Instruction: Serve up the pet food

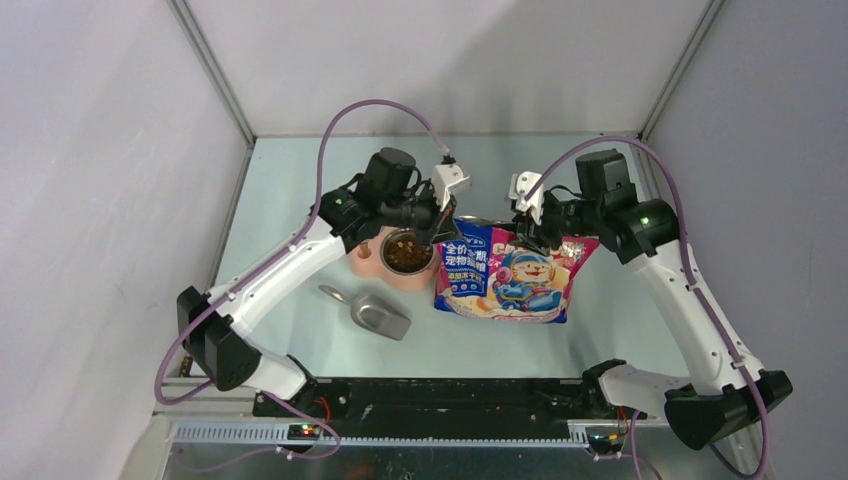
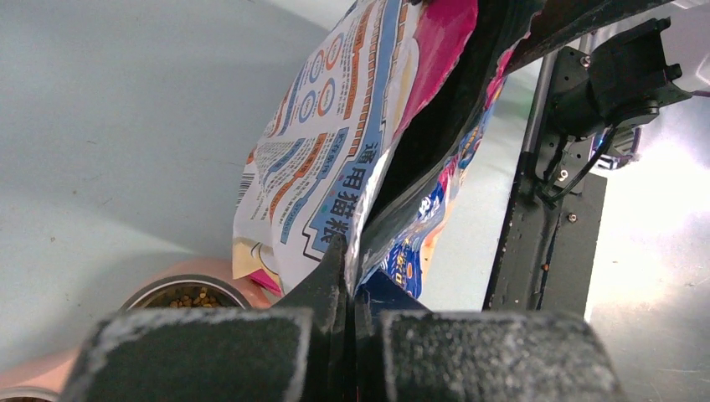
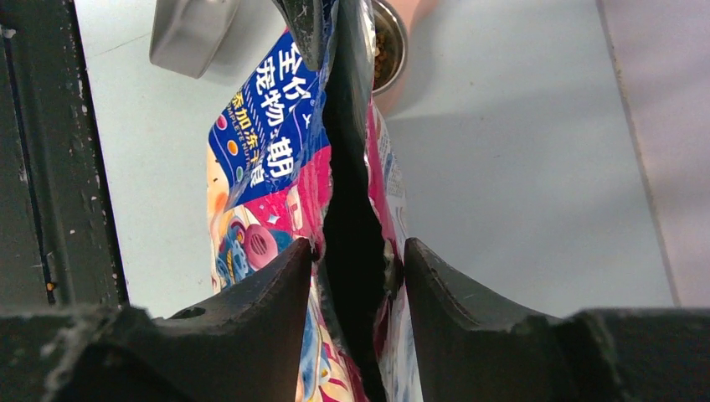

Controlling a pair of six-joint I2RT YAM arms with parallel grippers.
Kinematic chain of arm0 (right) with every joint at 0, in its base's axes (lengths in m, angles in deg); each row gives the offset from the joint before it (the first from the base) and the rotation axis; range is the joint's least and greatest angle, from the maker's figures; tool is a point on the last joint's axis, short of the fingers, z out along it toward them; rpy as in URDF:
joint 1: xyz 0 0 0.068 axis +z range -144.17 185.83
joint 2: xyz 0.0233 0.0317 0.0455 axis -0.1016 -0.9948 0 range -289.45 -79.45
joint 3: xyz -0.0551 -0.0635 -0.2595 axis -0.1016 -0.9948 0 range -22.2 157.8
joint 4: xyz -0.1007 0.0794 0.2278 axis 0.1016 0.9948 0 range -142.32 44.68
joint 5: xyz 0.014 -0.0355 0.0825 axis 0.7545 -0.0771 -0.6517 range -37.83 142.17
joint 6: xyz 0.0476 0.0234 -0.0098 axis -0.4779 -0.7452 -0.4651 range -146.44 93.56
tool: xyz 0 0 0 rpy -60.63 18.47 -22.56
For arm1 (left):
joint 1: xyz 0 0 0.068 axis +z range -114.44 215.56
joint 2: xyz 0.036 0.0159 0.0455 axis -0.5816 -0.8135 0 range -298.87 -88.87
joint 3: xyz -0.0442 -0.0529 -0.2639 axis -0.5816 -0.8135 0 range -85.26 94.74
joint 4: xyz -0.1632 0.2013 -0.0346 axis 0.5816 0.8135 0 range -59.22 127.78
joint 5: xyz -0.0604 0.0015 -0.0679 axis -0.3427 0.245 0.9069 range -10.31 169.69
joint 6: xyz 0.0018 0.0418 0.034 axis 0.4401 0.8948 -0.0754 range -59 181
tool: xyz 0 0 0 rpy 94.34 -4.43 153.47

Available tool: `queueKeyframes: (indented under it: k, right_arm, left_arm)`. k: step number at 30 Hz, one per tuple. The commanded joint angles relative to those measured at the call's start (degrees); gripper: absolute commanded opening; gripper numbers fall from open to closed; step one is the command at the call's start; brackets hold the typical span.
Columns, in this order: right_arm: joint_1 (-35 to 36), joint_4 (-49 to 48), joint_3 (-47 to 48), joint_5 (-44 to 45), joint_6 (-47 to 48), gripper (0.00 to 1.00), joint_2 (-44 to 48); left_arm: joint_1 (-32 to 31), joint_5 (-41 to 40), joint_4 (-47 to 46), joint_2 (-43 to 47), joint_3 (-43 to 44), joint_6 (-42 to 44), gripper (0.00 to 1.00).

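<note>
The pet food [image 1: 406,252] is brown kibble filling a metal bowl set in a pink holder [image 1: 372,262]; a little of it shows in the left wrist view [image 2: 188,296] and in the right wrist view [image 3: 383,50]. The blue-pink printed bag [image 1: 510,275] stands just right of the bowl, its mouth gaping. My left gripper [image 1: 445,222] is shut on the bag's top left edge [image 2: 335,151], jaws pressed together on the foil. My right gripper [image 3: 358,255] is open, its fingers either side of the bag's dark mouth [image 3: 268,159] at the top right [image 1: 527,235].
A grey metal scoop [image 1: 378,315] lies on the table in front of the bowl, its handle pointing left; its edge shows in the right wrist view [image 3: 188,29]. Grey walls close in the table on three sides. The right arm [image 2: 619,75] hangs close behind the bag.
</note>
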Motion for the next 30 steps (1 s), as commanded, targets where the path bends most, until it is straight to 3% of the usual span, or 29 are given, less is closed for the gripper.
queueKeyframes:
  k: [1,8,13,15,16,18,22,30]
  right_arm:
    - [0.6,-1.3,-1.0,0.1,-0.8,0.45,0.7]
    - [1.9,1.6,-3.1,0.1,2.0,0.37,2.5]
    - [2.2,1.6,-3.7,1.3,2.5,0.15,2.9]
    - [2.2,0.8,-3.7,1.6,1.8,0.04,3.1]
    - [2.3,0.2,-3.7,1.8,1.2,0.00,3.3]
    - [2.3,-0.7,-3.7,2.1,0.6,0.00,3.7]
    - [2.2,-0.8,-3.7,2.3,-0.3,0.00,3.8]
    - [1.5,-4.8,-3.6,3.1,-7.4,0.00,3.1]
  left_arm:
    - [1.6,-2.5,-8.0,3.6,1.4,-3.2,0.00]
    - [2.3,-3.0,-8.6,3.1,0.5,-5.4,0.00]
    - [2.4,-1.2,-7.9,2.9,0.0,-2.0,0.01]
    - [2.4,4.1,-6.9,2.7,0.4,1.6,0.08]
    - [2.4,6.1,-5.7,2.6,0.7,5.4,0.19]
    - [2.4,11.9,-3.3,1.9,2.3,11.1,0.32]
    - [1.8,21.3,-1.0,-1.8,7.5,16.1,0.43]
    - [-1.7,21.4,-1.9,-8.0,11.3,16.8,0.41]
